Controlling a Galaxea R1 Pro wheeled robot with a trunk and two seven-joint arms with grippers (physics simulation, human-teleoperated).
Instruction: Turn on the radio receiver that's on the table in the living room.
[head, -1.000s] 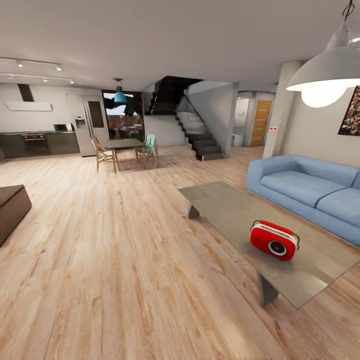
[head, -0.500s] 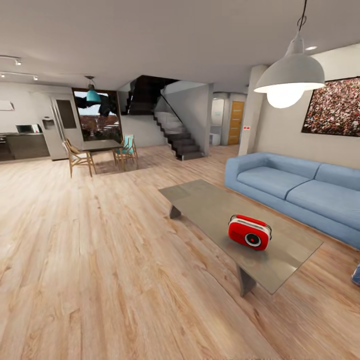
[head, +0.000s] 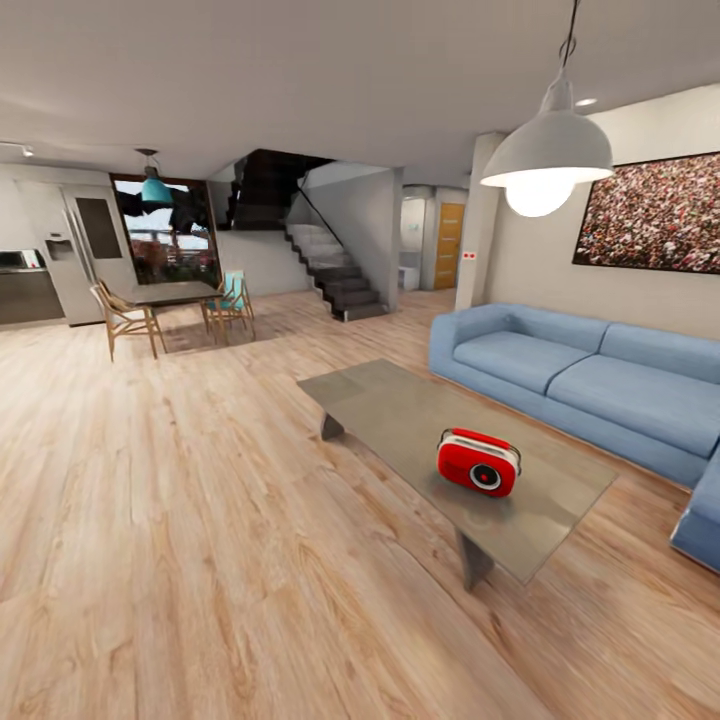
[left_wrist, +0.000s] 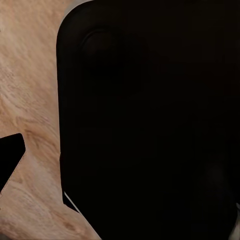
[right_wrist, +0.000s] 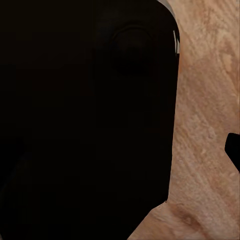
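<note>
Red and small, the radio receiver (head: 478, 464) sits untouched on the low grey table (head: 400, 400) beside the blue sofa (head: 600, 385), well ahead across the wood floor. Nothing is done yet: approach and switch-on both remain. Whether either pincer is parted or closed, I cannot tell.
</note>
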